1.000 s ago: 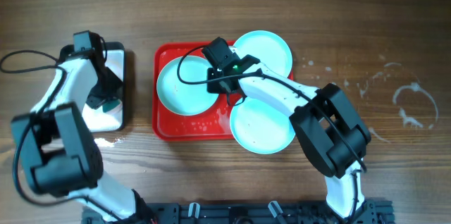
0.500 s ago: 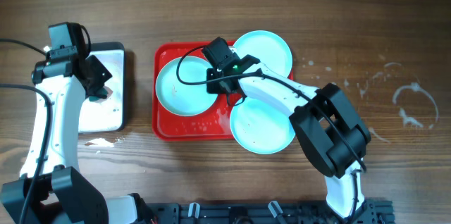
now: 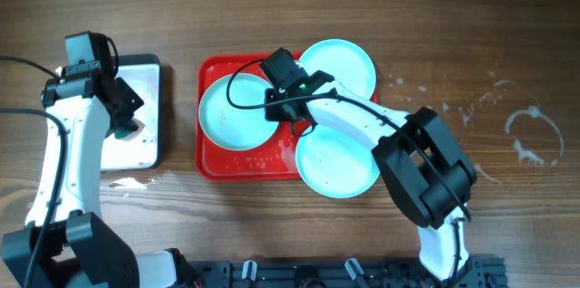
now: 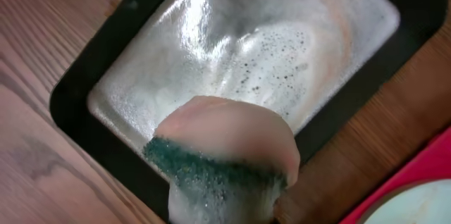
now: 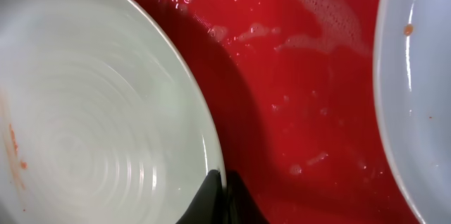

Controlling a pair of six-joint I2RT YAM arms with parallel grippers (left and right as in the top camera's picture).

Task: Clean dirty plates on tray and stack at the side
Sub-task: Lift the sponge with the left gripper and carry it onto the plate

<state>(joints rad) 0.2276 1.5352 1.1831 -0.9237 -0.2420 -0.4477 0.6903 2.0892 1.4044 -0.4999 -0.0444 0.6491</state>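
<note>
Three round pale turquoise plates, all flat and face up. The left plate (image 3: 227, 111) sits inside the one big red rectangular plastic tray (image 3: 245, 163). The top plate (image 3: 340, 66) and bottom plate (image 3: 337, 166) hang over its right corners. The tray's long side runs left-right. Since a second ago the left arm lifted the sponge, nothing else budged. The right gripper (image 5: 223, 187) is pinched on the left plate's rim. The left gripper (image 3: 125, 123) squeezes one pale sponge with a green scrub side (image 4: 222, 157) over the sudsy silver metal pan with a dark rim (image 4: 77, 104).
</note>
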